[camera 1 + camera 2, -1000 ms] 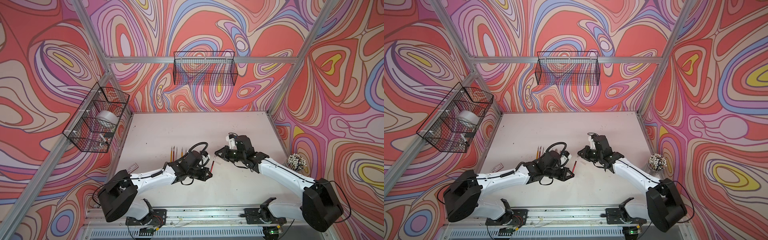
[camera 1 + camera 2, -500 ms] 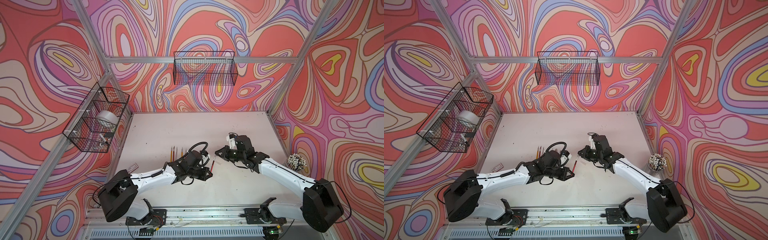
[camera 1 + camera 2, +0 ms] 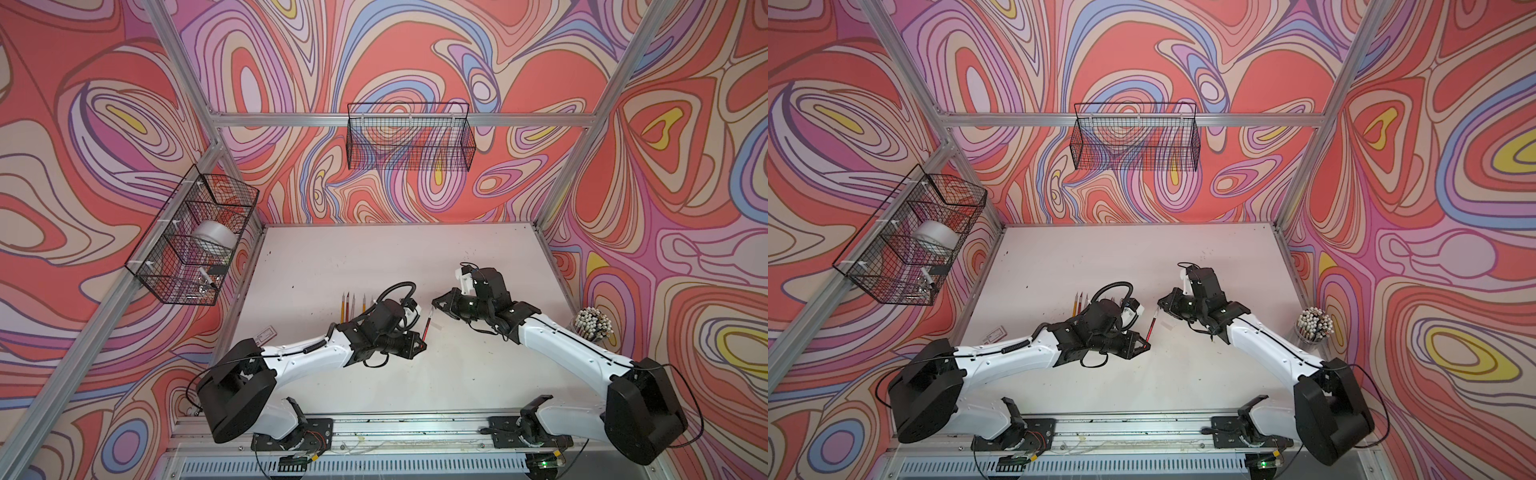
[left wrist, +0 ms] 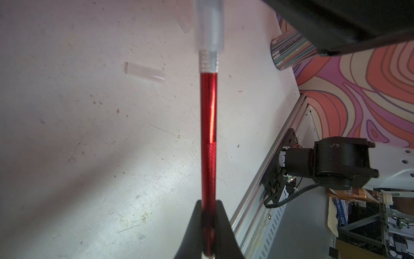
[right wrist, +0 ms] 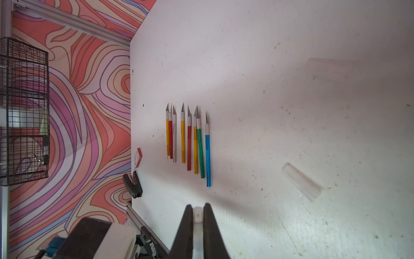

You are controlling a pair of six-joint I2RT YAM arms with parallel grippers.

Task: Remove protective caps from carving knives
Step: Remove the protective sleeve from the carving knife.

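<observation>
A: Well, has anything shifted since a second ago?

B: Hardly. Both arms sit where they were. The right hand (image 5: 198, 208) has only pinched a touch tighter, and it is clamped on the cloudy cap (image 5: 198, 218).

A: And the left hand (image 4: 207, 207)?

B: Closed on the bottom end of the red knife (image 4: 208, 134), which is held tilted above the counter (image 4: 89, 134), between the two arms. The cap is seated over the blade end, just past the silver collar.

A: Any others lying about?

B: At least two loose caps (image 5: 301, 181) lie flat on the counter near the hands. Farther out, a row of knives (image 5: 188, 139) lies side by side with bare blades. There are eight, with gold, red, silver, green and blue handles.

A: Containers?

B: A clear cup (image 3: 1306, 336) by the right wall holds a bundle of white-tipped sticks (image 3: 1315, 321). On the left wall a wire basket (image 3: 166, 282) holds a pale roll of tape (image 3: 214, 239) and a few small items I can't make out. A second wire basket (image 3: 409, 143) hangs on the far wall.
</observation>
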